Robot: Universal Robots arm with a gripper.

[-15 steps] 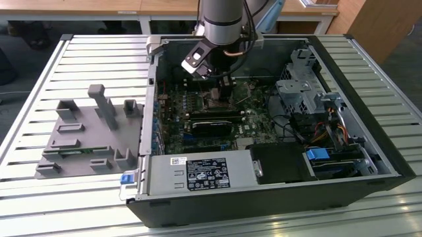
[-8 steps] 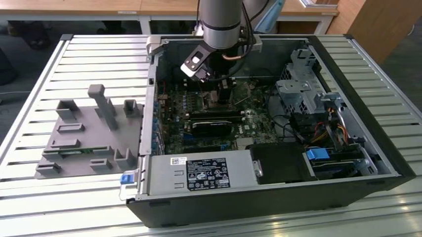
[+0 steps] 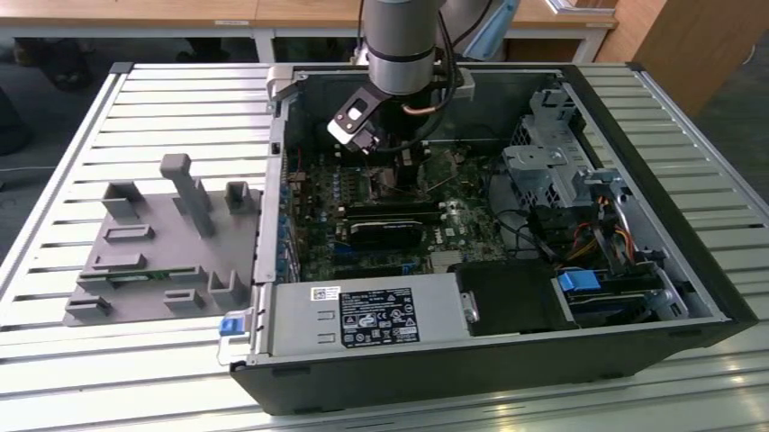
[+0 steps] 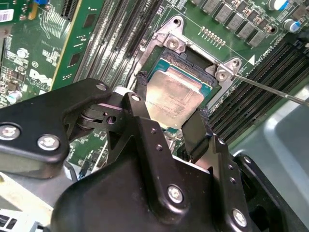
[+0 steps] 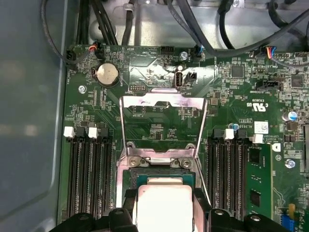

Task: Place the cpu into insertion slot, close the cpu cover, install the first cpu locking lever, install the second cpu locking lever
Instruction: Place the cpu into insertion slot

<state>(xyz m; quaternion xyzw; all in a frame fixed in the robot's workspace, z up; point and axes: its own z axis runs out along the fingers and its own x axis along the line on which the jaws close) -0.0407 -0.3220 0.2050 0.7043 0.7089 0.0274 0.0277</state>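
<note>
Over the insertion slot (image 4: 183, 54) — 1 cpu (image 4: 174, 95) gripped by 1 tool (image 4: 171, 101).

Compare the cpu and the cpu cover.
The cpu is a solid square plate; the cover is a frame with a cut-out centre. The cpu lies flat at the socket, by the gripper; the cover is swung open, away from it. Both are silver-grey metal.

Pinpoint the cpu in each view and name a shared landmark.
Exterior view: hidden beneath the arm, mid-motherboard.
Second wrist view: cpu over the insertion slot.
First wrist view: cpu beside the open cpu cover.
Shared landmark: memory slots beside the socket, in both wrist views.
</note>
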